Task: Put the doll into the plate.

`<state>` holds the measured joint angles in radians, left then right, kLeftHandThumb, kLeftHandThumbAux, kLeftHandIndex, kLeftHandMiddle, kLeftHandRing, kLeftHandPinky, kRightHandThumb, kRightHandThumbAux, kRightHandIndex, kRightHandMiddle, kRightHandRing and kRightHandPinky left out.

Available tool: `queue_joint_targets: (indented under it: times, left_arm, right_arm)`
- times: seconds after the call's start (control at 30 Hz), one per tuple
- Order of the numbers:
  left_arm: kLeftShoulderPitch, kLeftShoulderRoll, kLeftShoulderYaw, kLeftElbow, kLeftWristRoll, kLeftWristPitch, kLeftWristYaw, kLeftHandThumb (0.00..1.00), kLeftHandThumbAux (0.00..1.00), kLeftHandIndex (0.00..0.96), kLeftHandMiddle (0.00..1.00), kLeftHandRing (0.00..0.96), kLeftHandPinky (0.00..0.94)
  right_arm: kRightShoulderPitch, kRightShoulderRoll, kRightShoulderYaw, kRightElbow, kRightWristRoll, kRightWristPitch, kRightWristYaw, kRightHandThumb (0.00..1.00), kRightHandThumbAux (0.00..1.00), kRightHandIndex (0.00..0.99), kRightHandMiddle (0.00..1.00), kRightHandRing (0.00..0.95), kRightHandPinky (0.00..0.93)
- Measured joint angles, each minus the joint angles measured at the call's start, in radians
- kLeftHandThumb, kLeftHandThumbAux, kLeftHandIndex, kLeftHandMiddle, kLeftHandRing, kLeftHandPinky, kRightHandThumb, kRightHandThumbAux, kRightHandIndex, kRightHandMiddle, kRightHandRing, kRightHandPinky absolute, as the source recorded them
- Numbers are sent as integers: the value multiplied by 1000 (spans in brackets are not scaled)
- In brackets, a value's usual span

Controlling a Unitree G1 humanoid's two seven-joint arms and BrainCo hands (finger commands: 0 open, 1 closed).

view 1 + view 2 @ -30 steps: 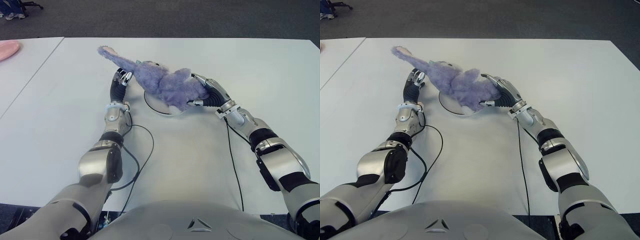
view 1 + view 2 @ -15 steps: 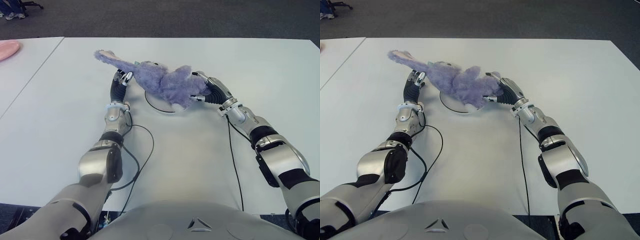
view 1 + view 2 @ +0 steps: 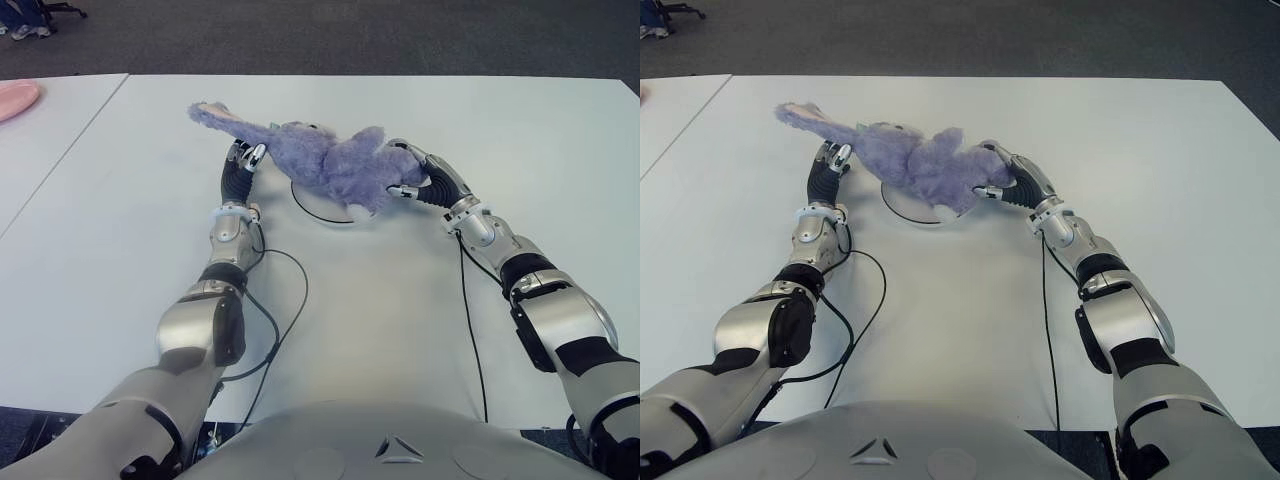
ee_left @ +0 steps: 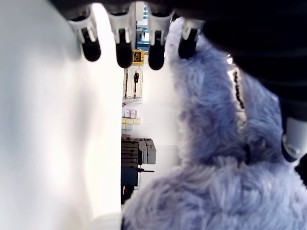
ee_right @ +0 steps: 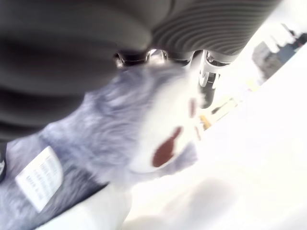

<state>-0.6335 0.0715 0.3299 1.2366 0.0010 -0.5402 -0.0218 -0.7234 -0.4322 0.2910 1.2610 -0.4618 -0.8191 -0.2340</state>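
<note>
Since the earlier frame: doll (image 3: 335,165) shifted slightly toward the far edge of the desk (image 3: 420,330), right hand (image 3: 418,178) advanced with it, more of the plate's near rim now exposed. Nearest the body: two black cables (image 3: 285,300) trailing across the bare desk from the forearms. Farther out, at mid-desk: white plate (image 3: 325,213), near rim visible, far part hidden under the doll. Doll lying across the plate's far side, purple plush body partly over the plate, long ear or limb reaching out toward the far left corner of the desk. Right hand open against the doll's right end, fingers only pressed to the fur, a paw and sewn label showing in the right wrist view. Left hand (image 3: 243,160) just beside the doll's left flank, fingers (image 4: 122,48) extended straight and spread, gripping nothing, fur against the palm side only. At the far left, on a neighbouring table: pink dish (image 3: 15,100), not involved. Step in hand, by judgement: settling the doll onto the plate, placement nearly complete. Next move likely calls for drawing the body back to centre over the plate, then withdrawing the right hand without dragging the plush off.
</note>
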Motion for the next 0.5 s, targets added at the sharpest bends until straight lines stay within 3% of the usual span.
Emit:
queue_joint_targets:
  times: [0.3, 0.5]
  left_arm:
    - [-2, -1, 0, 0, 0, 5, 0, 0, 479, 95, 122, 104, 81]
    - [-2, -1, 0, 0, 0, 5, 0, 0, 472, 93, 121, 104, 75]
  right_arm:
    - [-62, -13, -169, 29, 181, 58, 209, 128, 415, 0, 0, 0, 0]
    - [-123, -31, -261, 29, 268, 90, 291, 117, 391, 0, 0, 0, 0]
